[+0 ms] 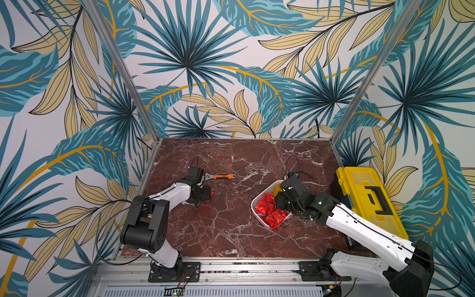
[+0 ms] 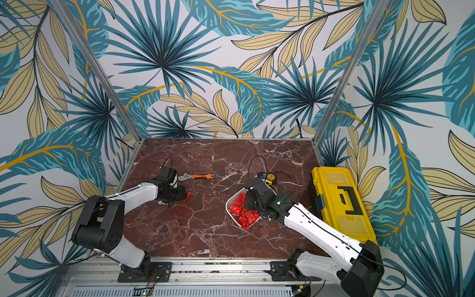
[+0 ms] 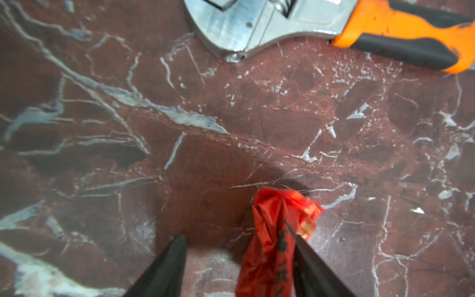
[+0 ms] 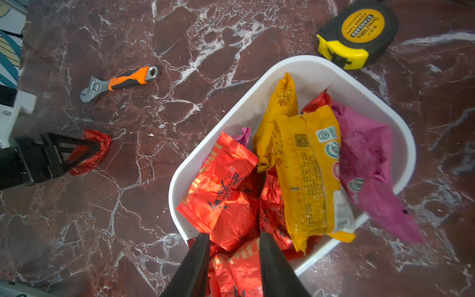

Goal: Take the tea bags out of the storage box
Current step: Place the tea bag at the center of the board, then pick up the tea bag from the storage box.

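The white storage box point(image 1: 254, 205) point(image 4: 308, 61) stands right of the table's middle. It holds several tea bags point(image 4: 221, 190): red foil ones, yellow ones point(image 4: 308, 167) and a pink one point(image 4: 370, 154). My right gripper point(image 4: 234, 234) point(image 1: 278, 203) reaches into the box near its front corner, its jaws open above the red tea bags point(image 4: 239, 262). My left gripper point(image 3: 239, 236) point(image 1: 208, 198) is low over the table at the left with its jaws wide apart. One red tea bag point(image 3: 272, 231) point(image 4: 99, 146) rests on the marble, leaning against one finger.
An orange-handled wrench point(image 1: 221, 176) point(image 3: 257, 23) lies just beyond the left gripper. A yellow tape measure point(image 4: 359, 33) point(image 2: 270, 177) sits behind the box. A big yellow toolbox point(image 1: 365, 195) stands along the right edge. Patterned walls enclose three sides.
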